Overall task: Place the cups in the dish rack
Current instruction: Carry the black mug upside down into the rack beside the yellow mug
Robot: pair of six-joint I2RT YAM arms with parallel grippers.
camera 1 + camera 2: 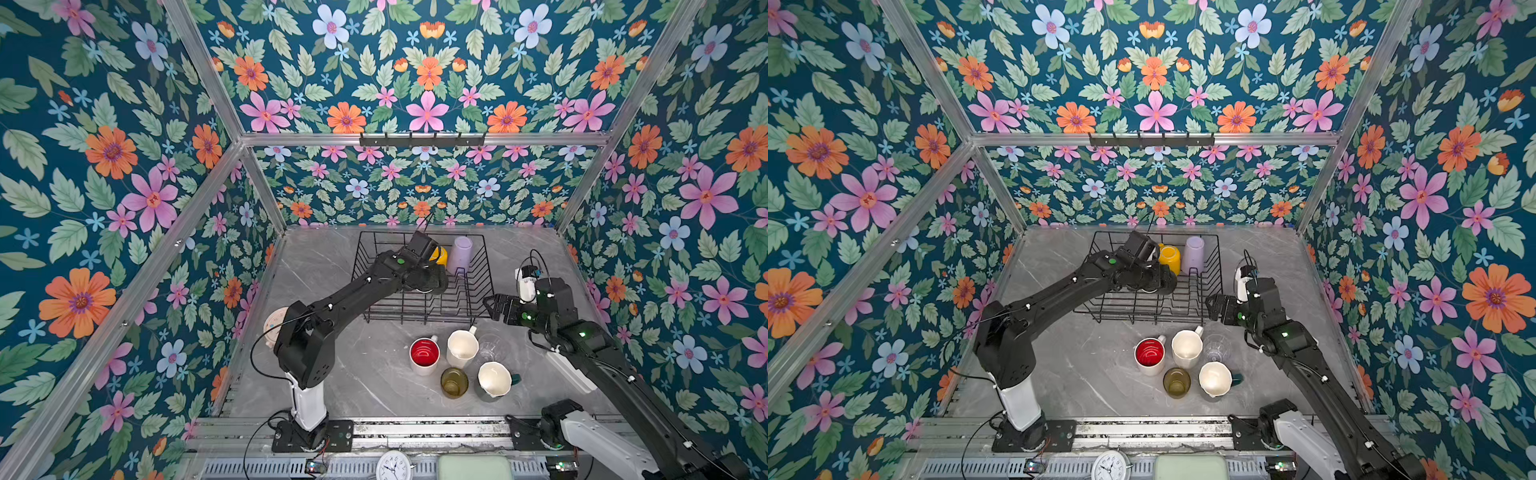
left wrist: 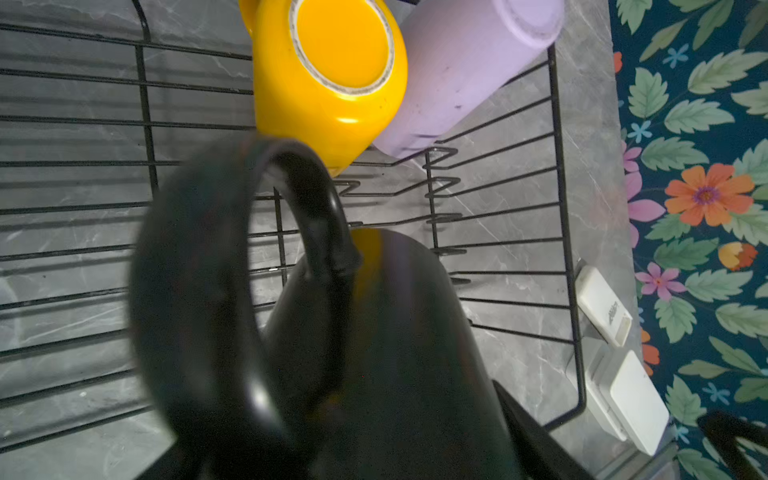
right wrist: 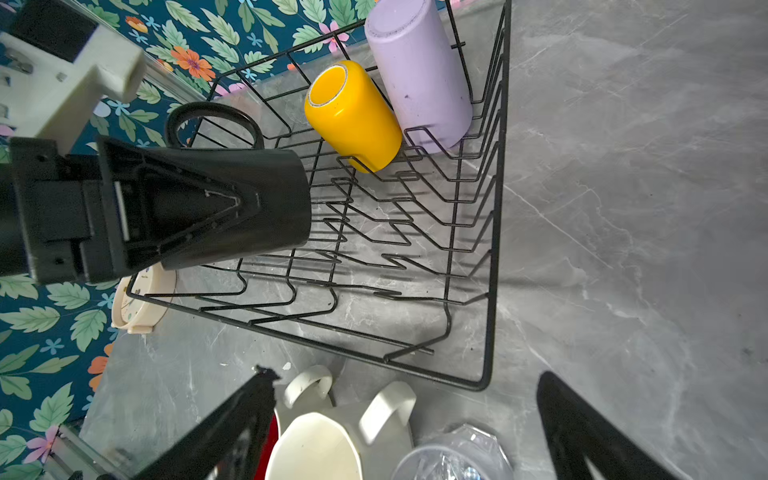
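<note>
The black wire dish rack [image 1: 424,322] [image 1: 1142,322] stands at the back of the grey table. A yellow mug [image 1: 440,254] [image 3: 353,116] and a lilac tumbler [image 1: 460,253] [image 3: 419,79] lean upside down in its far right corner. My left gripper [image 1: 430,282] is shut on the black mug [image 2: 395,332] [image 3: 286,216], held on its side just above the rack's prongs, handle away from me. My right gripper [image 1: 489,304] [image 3: 405,376] hangs open at the rack's front right corner, above the cream mug [image 1: 462,348] and clear glass [image 1: 490,349]. In front stand the red-inside mug [image 1: 424,355], amber glass [image 1: 454,382] and teal mug [image 1: 493,379].
A small cream clock [image 1: 274,328] [image 3: 141,299] sits left of the rack behind the left arm. White plug boxes [image 1: 525,286] [image 2: 602,307] lie right of the rack by the wall. A black hook rail [image 1: 422,140] hangs on the back frame.
</note>
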